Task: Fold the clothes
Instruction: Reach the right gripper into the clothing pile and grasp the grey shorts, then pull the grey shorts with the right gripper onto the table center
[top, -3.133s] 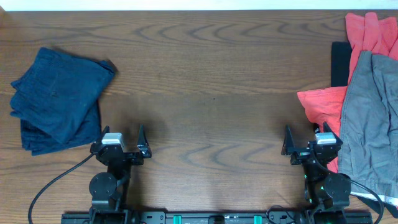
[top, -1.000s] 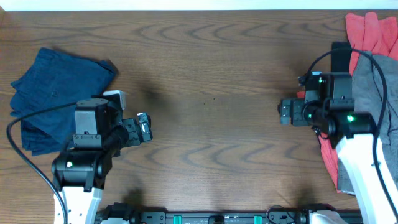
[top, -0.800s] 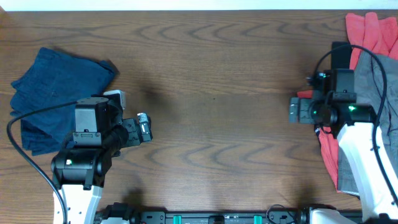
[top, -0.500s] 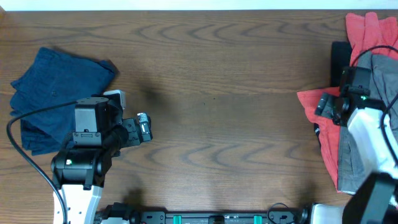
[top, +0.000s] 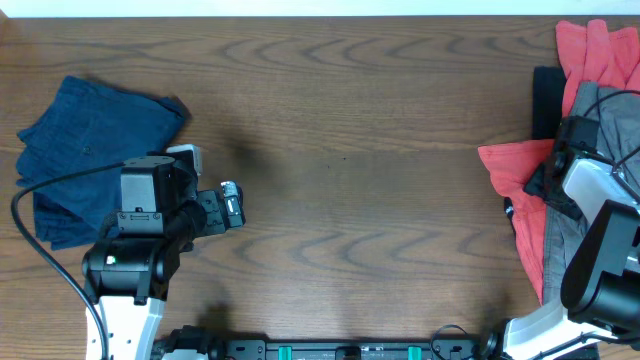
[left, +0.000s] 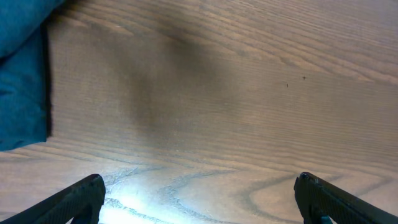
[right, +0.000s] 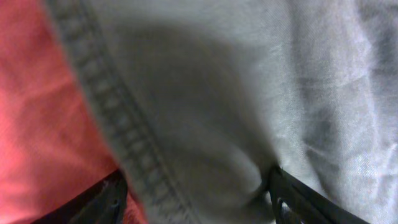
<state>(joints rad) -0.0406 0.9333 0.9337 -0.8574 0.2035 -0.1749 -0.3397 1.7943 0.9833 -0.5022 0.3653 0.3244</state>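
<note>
When you checked, done: navy garment (top: 95, 150) lay seemingly folded, left.
Remaining: grey shorts (top: 610, 105), red garments (top: 515, 165), right.
Left gripper (left: 199, 196), right gripper (right: 198, 190): apart.

One bench (top: 350, 100) carries one navy garment (top: 90, 150), one grey pair of shorts (top: 610, 105) and seemingly two red garments (top: 515, 165), beside two robot arms (top: 130, 260).
</note>
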